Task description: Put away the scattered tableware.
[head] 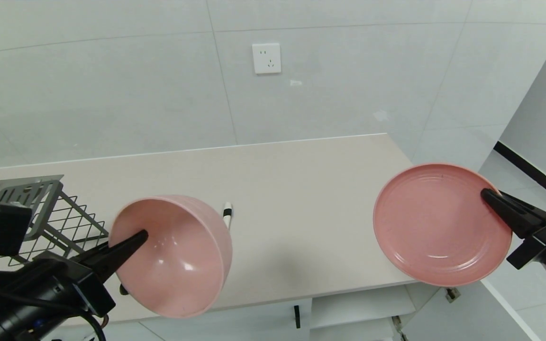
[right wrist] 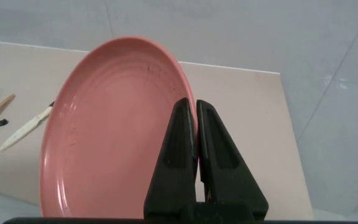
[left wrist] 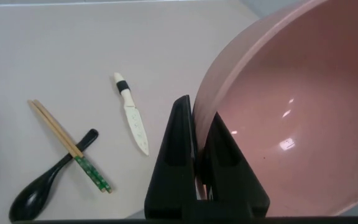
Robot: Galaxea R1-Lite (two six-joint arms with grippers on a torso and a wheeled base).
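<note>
Pink plate (head: pixel 434 222), tilted up on edge, hangs past the right end of the countertop (head: pixel 301 189). Right gripper (head: pixel 486 194) is clamped on its right rim, one finger either side. Pink bowl (head: pixel 183 265), tipped on its side with the opening toward the robot, hangs over the front left of the counter. Left gripper (head: pixel 142 234) pinches its rim. Wire rack (head: pixel 50 208) stands at the counter's left end. On the counter: chopsticks (left wrist: pixel 70 146) lying across the handle of a black spoon (left wrist: pixel 48 186); small white knife (left wrist: pixel 132 115) near them, not touching.
</note>
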